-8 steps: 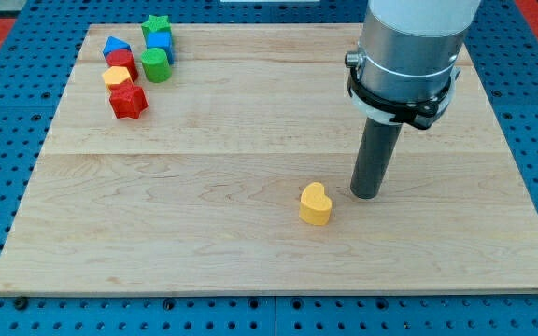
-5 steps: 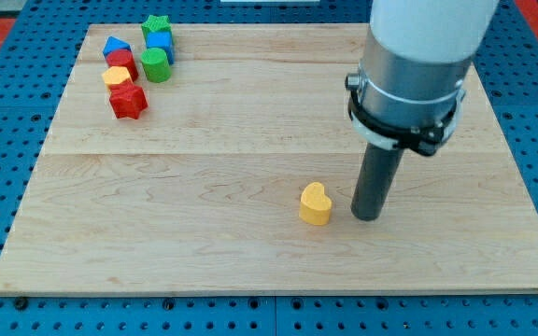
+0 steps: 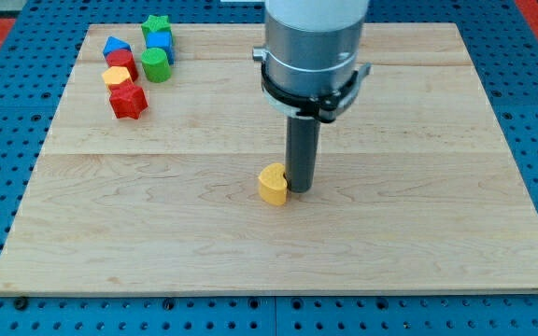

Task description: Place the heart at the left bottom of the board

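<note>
My tip [image 3: 299,189] touches the yellow heart [image 3: 273,184] on its right side, mid-board. From the heart toward the view's bottom-left corner the board [image 3: 110,252] is bare wood, open path. Only obstacles: cluster at the view's top left, well apart from that path: red star [image 3: 128,100], yellow block [image 3: 116,77], red block [image 3: 123,62], blue blocks [image 3: 115,45], green cylinder [image 3: 155,65], green star [image 3: 157,25].

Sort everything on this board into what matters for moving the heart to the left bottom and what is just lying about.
Job in hand:
yellow heart
my tip, touching the heart's right side
board

Lying about, clustered at the view's top left:
green star
blue blocks
green cylinder
red block
yellow block
red star
</note>
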Robot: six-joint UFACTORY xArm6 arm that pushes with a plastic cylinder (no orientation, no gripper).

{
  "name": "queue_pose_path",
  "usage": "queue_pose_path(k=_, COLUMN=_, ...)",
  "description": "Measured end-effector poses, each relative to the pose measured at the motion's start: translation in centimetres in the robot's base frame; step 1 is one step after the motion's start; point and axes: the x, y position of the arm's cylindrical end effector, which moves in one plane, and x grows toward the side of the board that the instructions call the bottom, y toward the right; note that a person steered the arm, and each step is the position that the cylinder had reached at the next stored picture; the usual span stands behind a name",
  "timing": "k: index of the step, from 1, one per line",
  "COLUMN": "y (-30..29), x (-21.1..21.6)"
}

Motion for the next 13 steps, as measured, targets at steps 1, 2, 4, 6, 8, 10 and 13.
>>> queue_pose_path(k=1, y=-7.0, x=1.6)
queue_pose_path(k=2, y=-13.3, x=5.2)
queue_pose_path(k=4, y=-15.8, x=2.5)
queue_pose_path(k=6, y=-11.3, x=5.0)
queue_pose_path(k=8, y=-16.5, x=12.9)
queue_pose_path(k=10, y=-17.4, x=8.2)
queue_pose_path(k=13, y=-18.4, x=7.5)
